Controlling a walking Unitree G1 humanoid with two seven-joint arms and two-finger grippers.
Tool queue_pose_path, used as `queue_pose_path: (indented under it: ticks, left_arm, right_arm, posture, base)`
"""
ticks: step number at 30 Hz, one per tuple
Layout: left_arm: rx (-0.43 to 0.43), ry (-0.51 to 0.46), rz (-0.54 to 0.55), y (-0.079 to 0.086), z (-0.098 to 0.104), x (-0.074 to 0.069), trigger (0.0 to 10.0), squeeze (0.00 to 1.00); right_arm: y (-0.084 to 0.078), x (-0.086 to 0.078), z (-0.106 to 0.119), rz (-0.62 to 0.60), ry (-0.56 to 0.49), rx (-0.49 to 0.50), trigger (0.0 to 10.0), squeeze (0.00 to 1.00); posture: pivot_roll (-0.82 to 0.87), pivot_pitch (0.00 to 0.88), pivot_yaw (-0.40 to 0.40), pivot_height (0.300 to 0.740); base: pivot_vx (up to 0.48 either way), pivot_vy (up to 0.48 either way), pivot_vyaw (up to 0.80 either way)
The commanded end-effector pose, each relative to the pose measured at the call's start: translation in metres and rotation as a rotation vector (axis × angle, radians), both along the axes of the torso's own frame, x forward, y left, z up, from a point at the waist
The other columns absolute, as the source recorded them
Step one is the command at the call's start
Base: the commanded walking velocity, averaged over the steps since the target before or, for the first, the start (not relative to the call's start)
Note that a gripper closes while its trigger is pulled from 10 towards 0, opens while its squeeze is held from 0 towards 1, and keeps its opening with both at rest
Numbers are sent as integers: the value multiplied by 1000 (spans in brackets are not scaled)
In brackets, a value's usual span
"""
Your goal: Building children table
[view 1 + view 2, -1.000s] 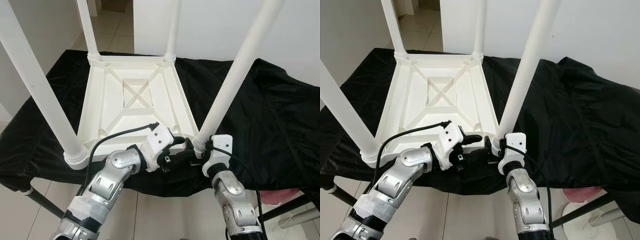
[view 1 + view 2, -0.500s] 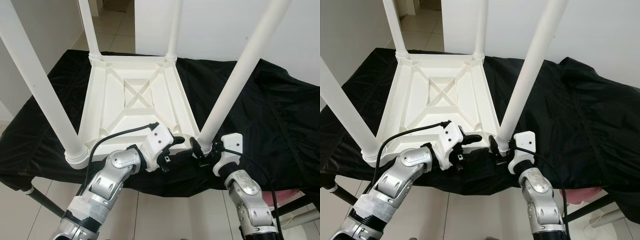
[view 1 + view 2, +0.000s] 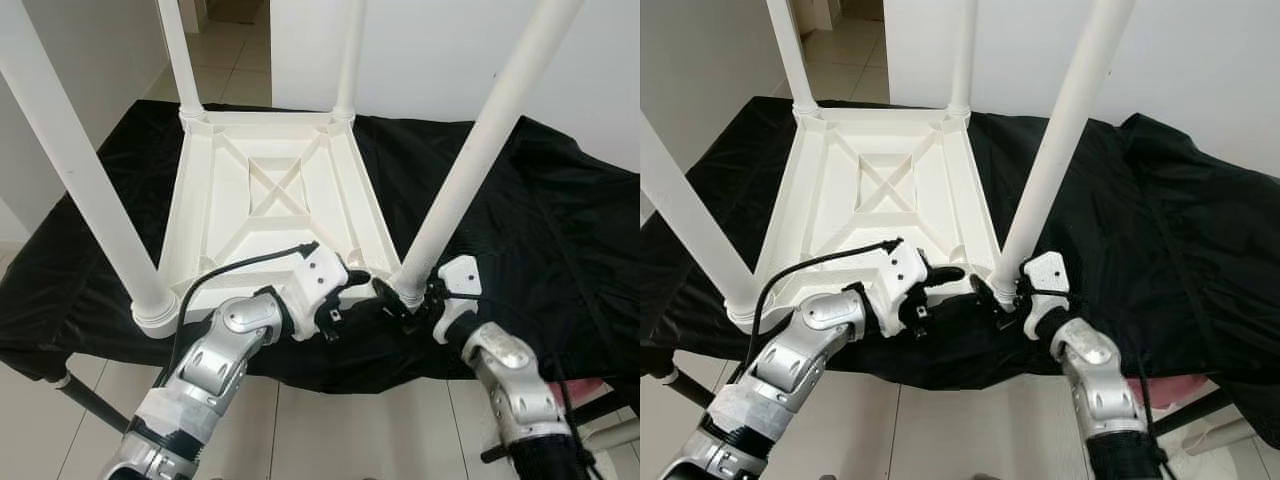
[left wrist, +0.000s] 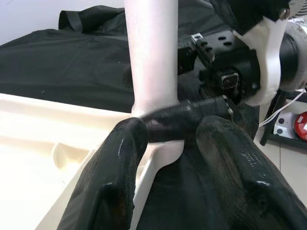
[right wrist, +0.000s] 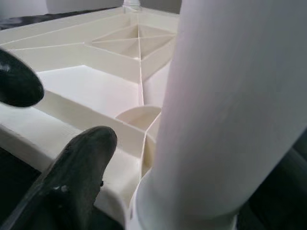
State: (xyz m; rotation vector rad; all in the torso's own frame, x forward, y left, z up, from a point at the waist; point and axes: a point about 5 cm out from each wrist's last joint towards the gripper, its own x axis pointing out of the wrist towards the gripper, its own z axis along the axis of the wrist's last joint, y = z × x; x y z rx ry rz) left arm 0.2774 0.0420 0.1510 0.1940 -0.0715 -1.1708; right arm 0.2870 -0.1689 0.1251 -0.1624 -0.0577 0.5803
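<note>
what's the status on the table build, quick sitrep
Right end effector beside base of near-right leg. Left end effector open at the same corner of upturned tabletop. All four legs standing. Nothing in the way.

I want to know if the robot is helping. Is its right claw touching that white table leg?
Not touching. In the right wrist view, a black finger of the right claw is beside the base of the near right leg, with a gap.
</note>
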Motion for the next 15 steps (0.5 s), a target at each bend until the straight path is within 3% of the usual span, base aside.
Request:
queue_pose_path:
  ticks: [1, 2, 12, 14, 15]
  left_arm:
    - [13, -6, -13, 0, 0, 2, 10000, 0]
    - [14, -8, -11, 0, 0, 2, 10000, 0]
    - [7, -7, 1, 1, 0, 2, 10000, 0]
    - [8, -3, -3, 0, -1, 0, 10000, 0]
    - [8, -3, -3, 0, -1, 0, 10000, 0]
  right_arm:
    - [-2, 1, -5, 17, 18, -30, 1529, 0]
    - [-5, 3, -5, 22, 20, -45, 0, 0]
    - [-16, 7, -8, 6, 40, -26, 0, 0]
    - [-15, 7, -8, -36, 51, 59, 10000, 0]
    - [-15, 7, -8, -36, 51, 59, 10000, 0]
  posture:
    - [-24, 0, -28, 740]
    - [-21, 0, -31, 740]
    - [-17, 0, -38, 740]
    - [-24, 0, -37, 740]
    - [-24, 0, -37, 740]
  base:
    - [0, 0, 0]
    - [0, 0, 0]
    - [0, 0, 0]
    - [0, 0, 0]
    - [0, 0, 0]
